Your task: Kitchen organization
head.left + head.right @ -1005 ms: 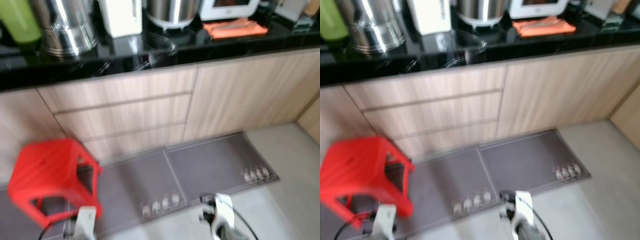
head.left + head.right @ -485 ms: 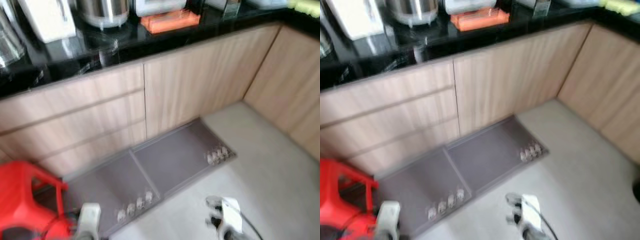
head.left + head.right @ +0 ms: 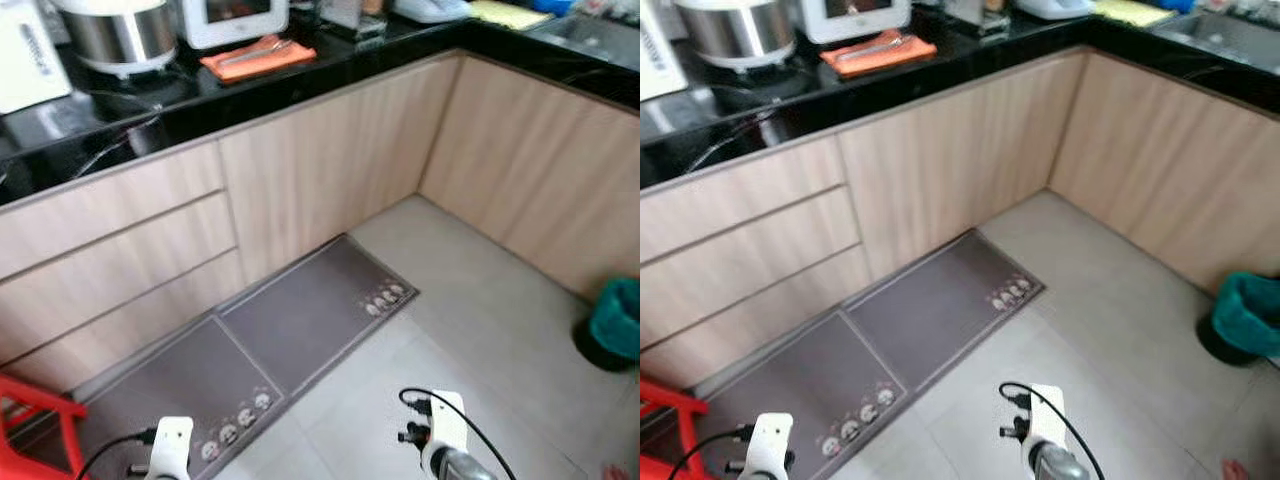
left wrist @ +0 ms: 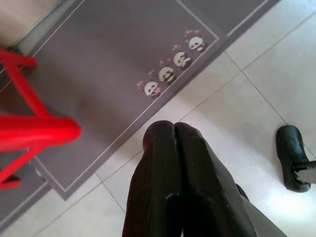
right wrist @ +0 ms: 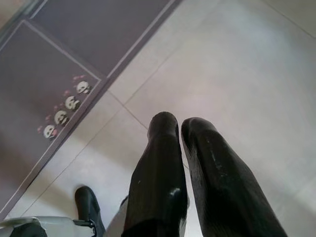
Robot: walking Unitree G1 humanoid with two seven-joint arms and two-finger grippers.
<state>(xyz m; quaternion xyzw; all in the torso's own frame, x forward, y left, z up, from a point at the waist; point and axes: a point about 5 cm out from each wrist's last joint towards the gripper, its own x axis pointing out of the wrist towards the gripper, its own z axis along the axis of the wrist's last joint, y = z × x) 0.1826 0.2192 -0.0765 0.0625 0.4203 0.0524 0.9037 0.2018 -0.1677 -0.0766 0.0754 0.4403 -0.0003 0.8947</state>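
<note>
A black countertop [image 3: 330, 70] runs along the far wall and turns a corner at the right. On it stand a steel rice cooker [image 3: 118, 30], a white appliance [image 3: 232, 12] and an orange cloth [image 3: 256, 58]. Both arms hang low over the tiled floor, the left arm [image 3: 172, 448] at the bottom left and the right arm [image 3: 445, 435] at the bottom middle. My left gripper [image 4: 174, 129] is shut and empty above the edge of the grey mat. My right gripper [image 5: 180, 126] is shut with nothing in it, over bare tiles.
Two grey mats with panda prints [image 3: 300, 315] lie before the wooden drawers [image 3: 110, 250]. A red stool [image 3: 30, 430] stands at the left edge. A teal bin [image 3: 615, 325] sits by the right cabinets. A sink [image 3: 590, 30] is at the top right.
The camera has swung to the right: the stool has slid to the left edge, and the corner cabinets and teal bin have come into view. Both arms hang as before.
</note>
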